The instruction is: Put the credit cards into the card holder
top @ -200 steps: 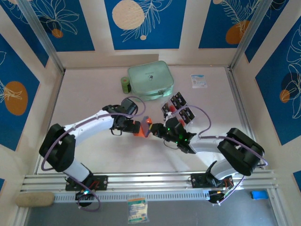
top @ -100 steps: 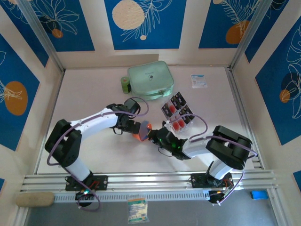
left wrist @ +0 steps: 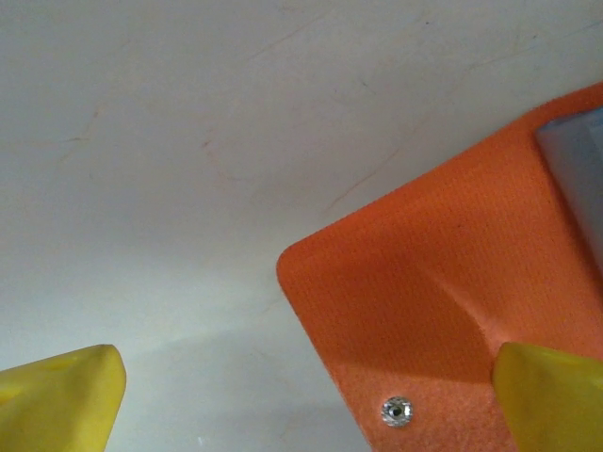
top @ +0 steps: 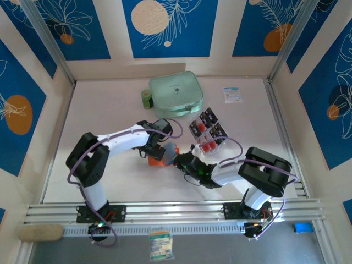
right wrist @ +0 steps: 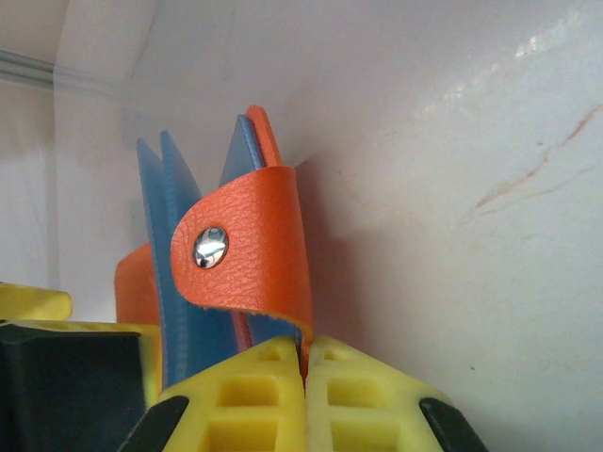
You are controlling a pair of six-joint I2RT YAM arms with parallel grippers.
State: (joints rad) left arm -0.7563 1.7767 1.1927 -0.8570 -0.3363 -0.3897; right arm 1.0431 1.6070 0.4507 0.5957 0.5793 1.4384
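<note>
Blue wall panels (top: 169, 27) printed with white leaves and pale discs enclose a pale worktop (top: 104, 115), top external view. Both arms reach inward and meet near the centre, where the orange card holder (top: 160, 158) lies between them.

Left end effector (top: 155, 149): left wrist view shows its yellow fingers (left wrist: 58, 400) spread wide. One tip hangs over bare worktop. The other overlaps the edge of the card holder (left wrist: 424, 301), beside a small metal stud (left wrist: 397, 411). A greyish pocket (left wrist: 577, 179) shows at the holder's upper right corner.

Right end effector (top: 177, 160): right wrist view shows its yellow fingers (right wrist: 245, 400) pressed together, pinching the lower edge of the card holder (right wrist: 273, 264). The holder stands partly open here. Its orange snap tab (right wrist: 240, 250) curls over toward the camera with a round metal button (right wrist: 211, 247), and blue-grey pocket leaves (right wrist: 193, 311) fan out behind it.

Credit cards (top: 207, 131), black with red areas, stand grouped just beyond the right arm, apart from the card holder. At the far side of the worktop lie a mint-green zip case (top: 176, 93), a small green roll (top: 146, 99) touching its left side, and a white-and-blue packet (top: 232, 94) well to its right.
</note>
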